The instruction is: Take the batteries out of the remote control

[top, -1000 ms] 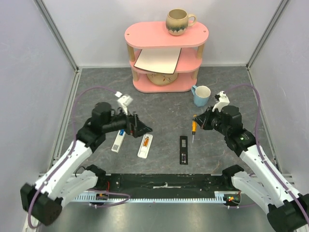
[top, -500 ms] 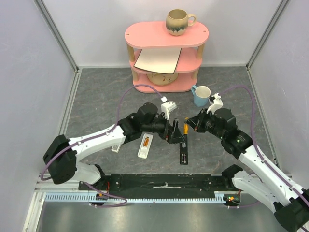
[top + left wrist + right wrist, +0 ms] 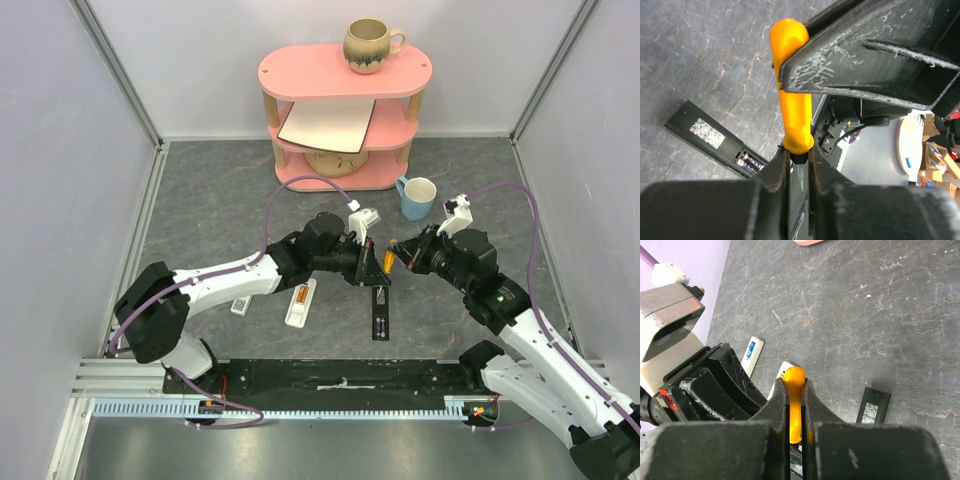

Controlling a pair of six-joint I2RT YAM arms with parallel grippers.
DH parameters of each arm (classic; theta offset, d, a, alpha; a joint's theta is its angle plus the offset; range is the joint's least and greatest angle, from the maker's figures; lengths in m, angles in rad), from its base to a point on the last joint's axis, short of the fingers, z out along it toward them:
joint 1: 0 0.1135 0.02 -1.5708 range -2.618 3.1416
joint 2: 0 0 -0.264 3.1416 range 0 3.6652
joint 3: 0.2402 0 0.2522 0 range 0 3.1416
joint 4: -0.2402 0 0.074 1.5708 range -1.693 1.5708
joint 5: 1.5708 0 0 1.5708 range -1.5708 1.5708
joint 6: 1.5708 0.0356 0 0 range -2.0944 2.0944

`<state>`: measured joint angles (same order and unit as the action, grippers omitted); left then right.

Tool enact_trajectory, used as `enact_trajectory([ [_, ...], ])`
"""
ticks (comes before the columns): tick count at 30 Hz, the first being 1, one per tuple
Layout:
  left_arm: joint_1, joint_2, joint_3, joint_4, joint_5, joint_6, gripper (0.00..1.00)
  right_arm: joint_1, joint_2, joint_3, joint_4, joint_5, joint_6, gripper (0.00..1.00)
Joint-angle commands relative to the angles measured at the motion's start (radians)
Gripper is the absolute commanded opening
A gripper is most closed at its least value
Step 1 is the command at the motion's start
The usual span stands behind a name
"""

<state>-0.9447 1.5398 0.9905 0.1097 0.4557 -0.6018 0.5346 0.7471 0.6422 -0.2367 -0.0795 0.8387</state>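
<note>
Above mid-table, right gripper [image 3: 795,412] clenched on screwdriver [image 3: 793,380] handle, left gripper [image 3: 799,159] clamped on its lower end, batteries [image 3: 747,162] seated in open black remote [image 3: 705,132] on table [image 3: 220,190] beneath.

Three remotes [image 3: 300,302] [image 3: 241,301] [image 3: 379,312], two mugs [image 3: 371,44] [image 3: 417,197], one screwdriver [image 3: 792,115], one pink shelf [image 3: 340,75]

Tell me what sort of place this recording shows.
Probably a lab robot test cell: plain panel walls on aluminium framing, left arm and right arm bolted down, staged pink shelf.
</note>
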Motion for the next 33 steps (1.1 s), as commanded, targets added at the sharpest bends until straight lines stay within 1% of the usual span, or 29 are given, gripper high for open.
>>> enact_trajectory([
  [1, 0.003, -0.006, 0.031, 0.073, -0.011, -0.016, 0.02, 0.008, -0.028, -0.004, 0.066, -0.045, 0.028, 0.00],
  [2, 0.003, -0.013, 0.030, 0.073, -0.009, -0.015, 0.02, 0.008, -0.035, -0.012, 0.076, -0.051, 0.023, 0.02],
  [3, 0.003, -0.020, 0.027, 0.070, -0.012, -0.012, 0.02, 0.008, -0.038, -0.015, 0.079, -0.049, 0.022, 0.07],
  [4, 0.003, -0.026, 0.025, 0.064, -0.020, -0.007, 0.02, 0.008, -0.043, -0.015, 0.077, -0.046, 0.016, 0.14],
  [5, 0.004, -0.044, 0.023, 0.038, -0.035, 0.002, 0.02, 0.008, -0.046, -0.015, 0.073, -0.043, 0.010, 0.31],
  [7, 0.007, -0.066, 0.019, 0.006, -0.077, 0.014, 0.02, 0.007, -0.051, -0.015, 0.066, -0.032, -0.006, 0.48],
  [8, 0.010, -0.088, 0.016, -0.033, -0.093, 0.025, 0.02, 0.007, -0.052, -0.012, 0.063, -0.032, -0.013, 0.63],
  [10, 0.023, -0.121, 0.004, -0.068, -0.140, 0.033, 0.02, 0.008, -0.054, -0.009, 0.062, -0.042, -0.036, 0.76],
  [11, 0.029, -0.153, -0.010, -0.096, -0.150, 0.037, 0.02, 0.008, -0.060, -0.007, 0.063, -0.046, -0.046, 0.90],
  [13, 0.055, -0.187, -0.029, -0.104, -0.154, 0.048, 0.02, 0.008, -0.081, -0.006, 0.066, -0.052, -0.076, 0.98],
  [14, 0.066, -0.207, -0.047, -0.142, -0.143, 0.050, 0.02, 0.007, -0.087, -0.006, 0.071, -0.055, -0.090, 0.98],
  [17, 0.115, -0.279, -0.085, -0.146, -0.062, 0.072, 0.02, 0.008, -0.106, 0.005, 0.095, -0.101, -0.141, 0.98],
  [18, 0.135, -0.312, -0.092, -0.154, -0.010, 0.080, 0.02, 0.008, -0.107, 0.010, 0.102, -0.123, -0.153, 0.98],
  [22, 0.153, -0.384, -0.105, -0.179, 0.121, 0.157, 0.02, 0.008, -0.091, 0.025, 0.161, -0.244, -0.184, 0.98],
  [23, 0.153, -0.400, -0.105, -0.180, 0.148, 0.171, 0.02, 0.007, -0.085, 0.022, 0.212, -0.311, -0.176, 0.98],
  [25, 0.153, -0.438, -0.113, -0.162, 0.222, 0.191, 0.02, 0.008, -0.065, 0.002, 0.291, -0.389, -0.149, 0.95],
  [26, 0.153, -0.446, -0.116, -0.156, 0.247, 0.197, 0.02, 0.008, -0.055, -0.012, 0.400, -0.431, -0.097, 0.94],
  [27, 0.153, -0.452, -0.119, -0.145, 0.286, 0.198, 0.02, 0.008, -0.046, -0.027, 0.463, -0.515, -0.064, 0.94],
  [28, 0.153, -0.458, -0.122, -0.118, 0.313, 0.195, 0.02, 0.008, -0.023, -0.053, 0.528, -0.549, -0.035, 0.91],
  [29, 0.152, -0.463, -0.125, -0.113, 0.334, 0.191, 0.02, 0.008, -0.011, -0.064, 0.633, -0.574, 0.000, 0.89],
  [30, 0.152, -0.461, -0.127, -0.079, 0.381, 0.185, 0.02, 0.007, 0.001, -0.071, 0.673, -0.604, 0.046, 0.88],
  [33, 0.150, -0.445, -0.130, -0.018, 0.470, 0.159, 0.02, 0.016, 0.040, -0.104, 0.796, -0.634, 0.118, 0.83],
])
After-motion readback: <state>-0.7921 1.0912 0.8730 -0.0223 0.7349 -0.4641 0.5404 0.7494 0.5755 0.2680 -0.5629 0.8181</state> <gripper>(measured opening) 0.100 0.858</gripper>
